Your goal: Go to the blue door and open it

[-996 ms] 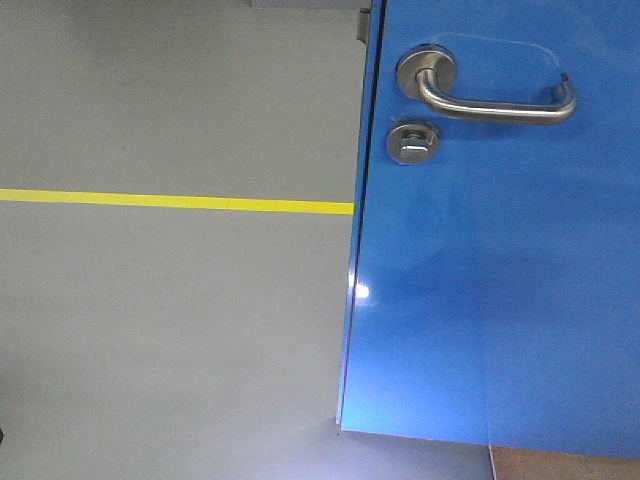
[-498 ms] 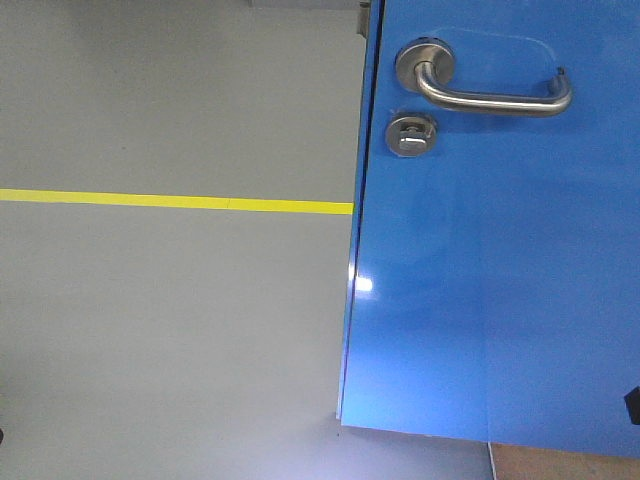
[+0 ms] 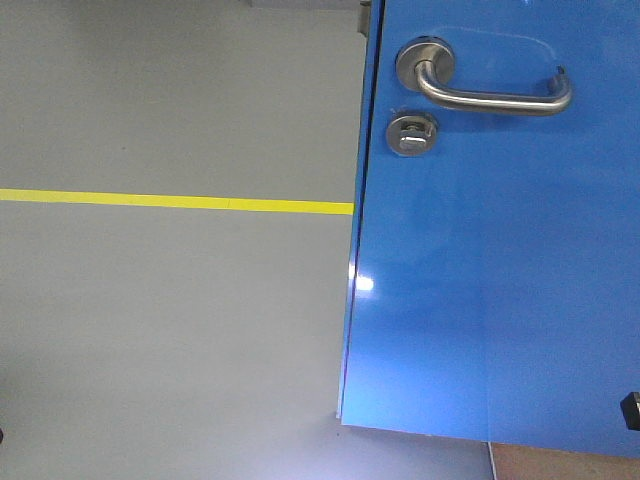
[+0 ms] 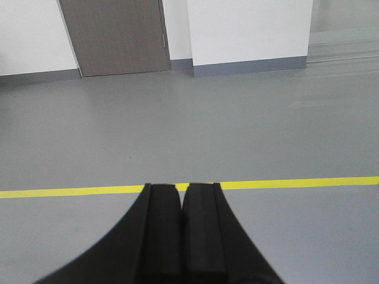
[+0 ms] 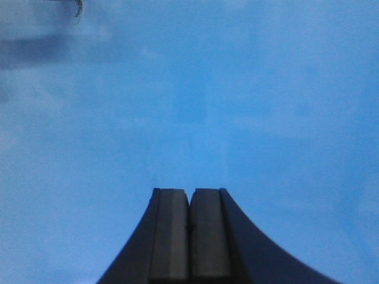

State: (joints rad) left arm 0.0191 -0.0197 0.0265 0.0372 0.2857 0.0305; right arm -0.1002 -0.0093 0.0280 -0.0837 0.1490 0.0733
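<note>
The left gripper [image 4: 182,188] shows two matte black fingers with flat rectangular pads, flaring into curved black shoulders at the base. The right gripper [image 5: 190,191] matches: dark charcoal fingers [image 5: 172,231], squared tips, greyer inner pads, smooth unmarked surfaces.

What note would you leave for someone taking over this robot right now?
Left gripper: shut, empty, facing grey floor and the yellow line.
Right gripper: shut, empty, pointed at the blue door.
The door fills the right of the front view; its handle is level and untouched, with the lock below.
Done: the approach. Left: press the handle and open the door.
</note>
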